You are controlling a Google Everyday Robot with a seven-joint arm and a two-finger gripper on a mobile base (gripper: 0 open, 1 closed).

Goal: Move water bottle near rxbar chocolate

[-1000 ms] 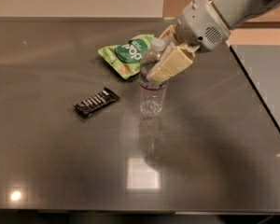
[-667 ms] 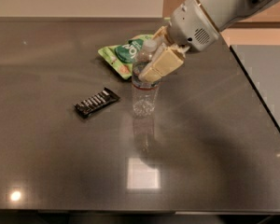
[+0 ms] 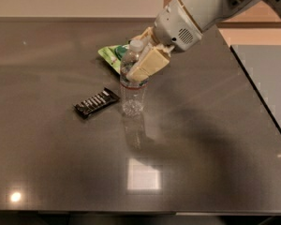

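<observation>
The gripper (image 3: 139, 55) pinches the water bottle (image 3: 132, 95) in its fingers (image 3: 148, 65); the rxbar chocolate (image 3: 96, 102) lies near, left below them, and a green bag (image 3: 112, 54) behind.

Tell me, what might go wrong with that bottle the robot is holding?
The gripper clamps the water bottle near its top, so it might tip when released. Its base is close to the rxbar chocolate; going further could knock the bar. The green snack bag lies just behind the gripper and could get brushed.
</observation>
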